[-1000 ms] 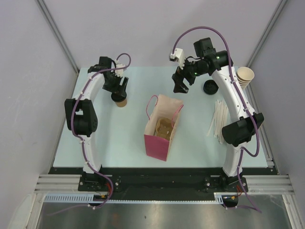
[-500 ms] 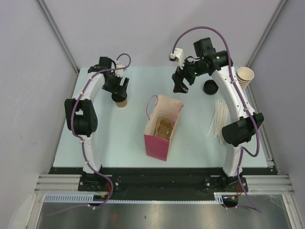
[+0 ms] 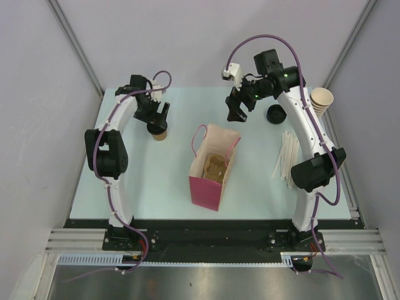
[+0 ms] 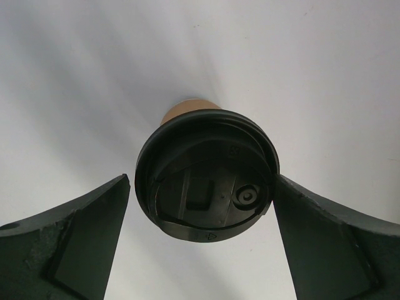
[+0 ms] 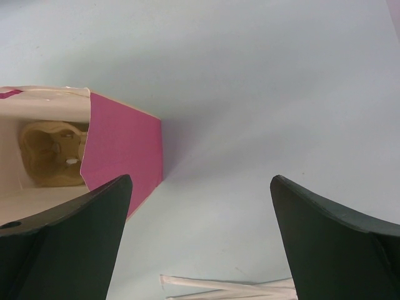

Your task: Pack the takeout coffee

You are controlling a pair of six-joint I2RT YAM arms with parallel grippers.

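While the left tool [image 4: 201, 187] is straddling the coffee cup [image 4: 206, 164] spread wide, the right tool [image 5: 200, 179] is hovering spread too

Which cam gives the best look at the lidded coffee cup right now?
Left wrist: the takeout coffee fills the frame, black lid and tan wall clear, between the fingers of the open left tool. Top external shows it small, partly under that tool. Right wrist shows none of it.

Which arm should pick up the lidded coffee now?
Left. The left gripper stands open astride the takeout coffee; the right gripper hangs open near the pink bag, well away from it.
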